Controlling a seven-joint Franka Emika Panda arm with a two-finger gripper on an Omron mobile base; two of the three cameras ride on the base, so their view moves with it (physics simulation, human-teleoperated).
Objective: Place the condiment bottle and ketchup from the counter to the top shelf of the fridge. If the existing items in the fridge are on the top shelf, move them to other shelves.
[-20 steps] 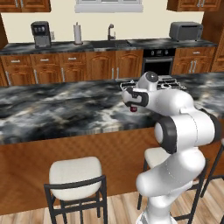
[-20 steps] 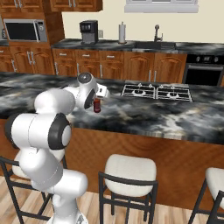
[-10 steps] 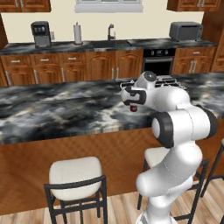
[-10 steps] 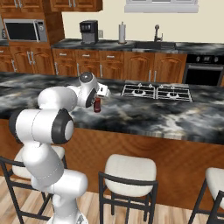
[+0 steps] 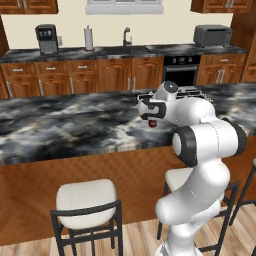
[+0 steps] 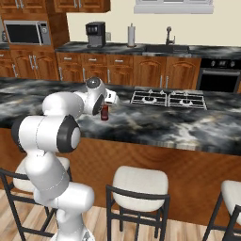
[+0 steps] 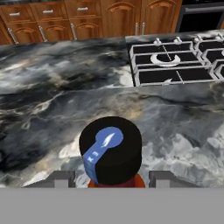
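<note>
Red and slim, the condiment bottle (image 7: 113, 151) stands upright on the counter (image 7: 52, 87), near its front edge and left of the inset cooktop (image 7: 175, 61) in the hand view. Its black cap carries a blue mark. The gripper (image 7: 113, 178) hangs directly over it, a finger either side of the bottle; whether the fingers (image 7: 61, 178) press on it I cannot tell.

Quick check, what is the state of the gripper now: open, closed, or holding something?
Gripper: its fingers stand either side of the condiment bottle on the counter; whether they grip it cannot be told.
</note>
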